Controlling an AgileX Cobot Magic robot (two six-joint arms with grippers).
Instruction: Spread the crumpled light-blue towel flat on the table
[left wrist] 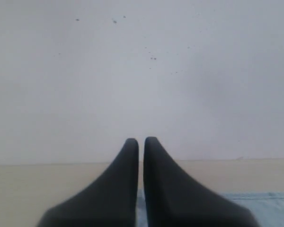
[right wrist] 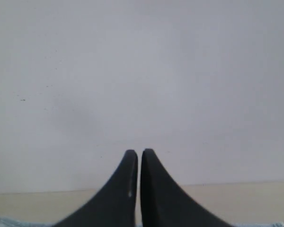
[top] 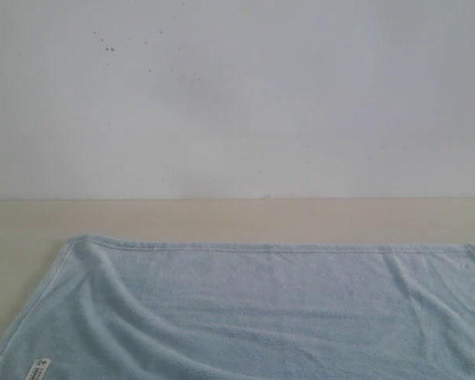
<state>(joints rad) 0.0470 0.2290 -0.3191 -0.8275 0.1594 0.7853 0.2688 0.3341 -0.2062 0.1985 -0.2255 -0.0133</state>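
Note:
The light-blue towel (top: 261, 309) lies spread over the near part of the beige table (top: 222, 218), with soft ripples and its far hem nearly straight. A small white label (top: 38, 369) shows near its near left corner. Neither gripper appears in the exterior view. In the left wrist view my left gripper (left wrist: 141, 142) is shut with nothing between its dark fingers, above a strip of towel (left wrist: 270, 208). My right gripper (right wrist: 139, 153) is likewise shut and holds nothing, and slivers of towel (right wrist: 4, 222) show at the frame's bottom corners.
A white wall (top: 237, 95) with a few dark specks rises behind the table's far edge. A bare band of table runs between the towel's far hem and the wall.

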